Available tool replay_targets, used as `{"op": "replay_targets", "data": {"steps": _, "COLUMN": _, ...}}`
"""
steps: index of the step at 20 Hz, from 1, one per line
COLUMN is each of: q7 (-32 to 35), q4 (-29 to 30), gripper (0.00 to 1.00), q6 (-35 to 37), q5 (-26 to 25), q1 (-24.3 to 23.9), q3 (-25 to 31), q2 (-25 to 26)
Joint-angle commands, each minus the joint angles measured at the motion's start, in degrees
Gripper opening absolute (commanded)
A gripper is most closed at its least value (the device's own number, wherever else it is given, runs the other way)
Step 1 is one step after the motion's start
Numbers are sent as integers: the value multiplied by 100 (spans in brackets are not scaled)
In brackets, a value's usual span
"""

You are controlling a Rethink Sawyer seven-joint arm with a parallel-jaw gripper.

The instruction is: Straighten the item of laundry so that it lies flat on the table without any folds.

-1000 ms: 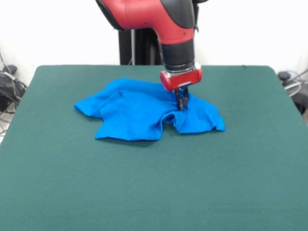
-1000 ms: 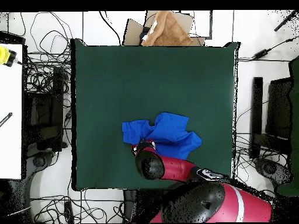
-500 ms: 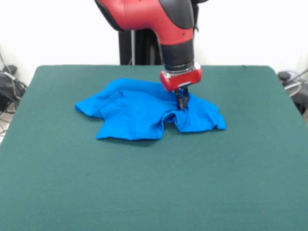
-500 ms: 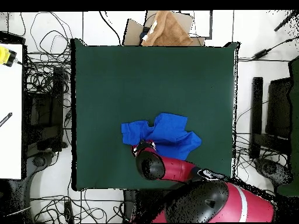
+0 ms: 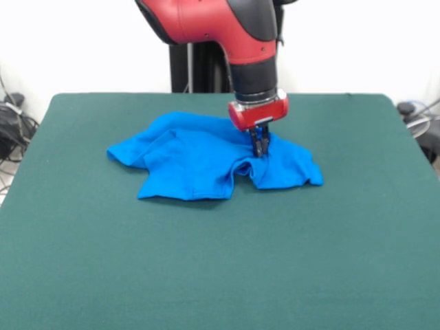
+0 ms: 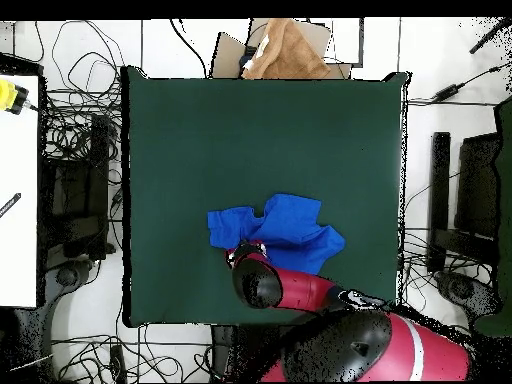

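Shirt pinched at a ridge, a spreading pull judged to be due

The tool point(image 5: 259, 149) is seen planted in the shirt point(image 5: 199, 161), its tips drawn together with a raised fold of blue cloth caught between them, so the grasp is judged made and the spreading step in hand. The shirt is found bunched on the far half of the table point(image 5: 220, 275), with a flap doubled over just beside the tool and a crumpled sleeve end at the other side. Next, a lift and a sideways drag away from the bulk are called for, kept low so the rest is not towed along. Wide bare felt is offered in front and to both sides; less is left behind, where the table edge lies nearer.
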Motion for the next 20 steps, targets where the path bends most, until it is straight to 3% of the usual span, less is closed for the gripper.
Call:
{"op": "replay_targets", "data": {"steps": 1, "q7": 1214, "q4": -325, "gripper": 100, "q6": 626, "q5": 304, "q1": 75, "q3": 214, "q2": 413}}
{"op": "replay_targets", "data": {"steps": 5, "q7": 1201, "q4": -373, "gripper": 100, "q6": 945, "q5": 478, "q1": 142, "q3": 232, "q2": 213}}
{"op": "replay_targets", "data": {"steps": 9, "q7": 1239, "q4": -251, "gripper": 100, "q6": 1794, "q5": 911, "q1": 352, "q3": 264, "q2": -959}}
{"op": "replay_targets", "data": {"steps": 13, "q7": 974, "q4": -740, "gripper": 100, "q6": 2833, "q5": 1144, "q1": 687, "q3": 95, "q2": -1783}}
{"op": "replay_targets", "data": {"steps": 20, "q7": 945, "q4": -1390, "gripper": 100, "q6": 3873, "q5": 1196, "q1": 755, "q3": 157, "q2": -2058}}
